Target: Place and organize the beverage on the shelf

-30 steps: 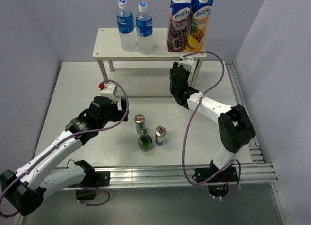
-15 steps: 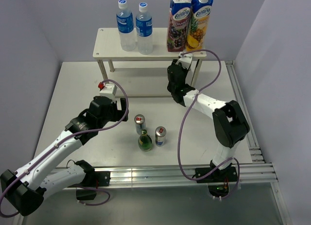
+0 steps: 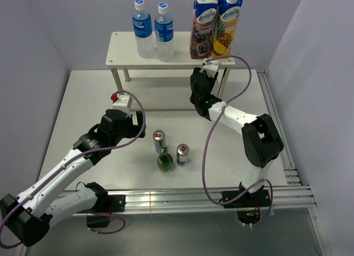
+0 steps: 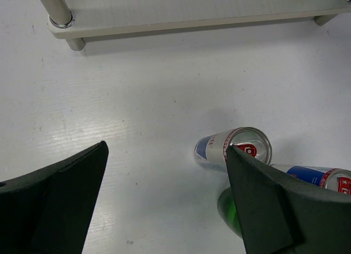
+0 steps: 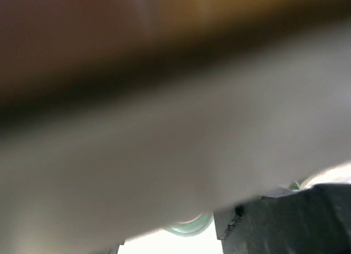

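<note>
The shelf (image 3: 124,52) is seen at the far side of the table (image 3: 88,101) in the top view, with two water bottles (image 3: 142,29) and two juice cartons (image 3: 215,26) set on top. Its lower board (image 4: 164,15) is shown close up by the left wrist view, where the left gripper (image 4: 165,171) is spread wide near two cans (image 4: 233,147) and a green bottle (image 4: 226,207). The right gripper (image 3: 199,82) is tucked under the shelf's right end. It is about half open, though the right wrist view is blurred.
</note>
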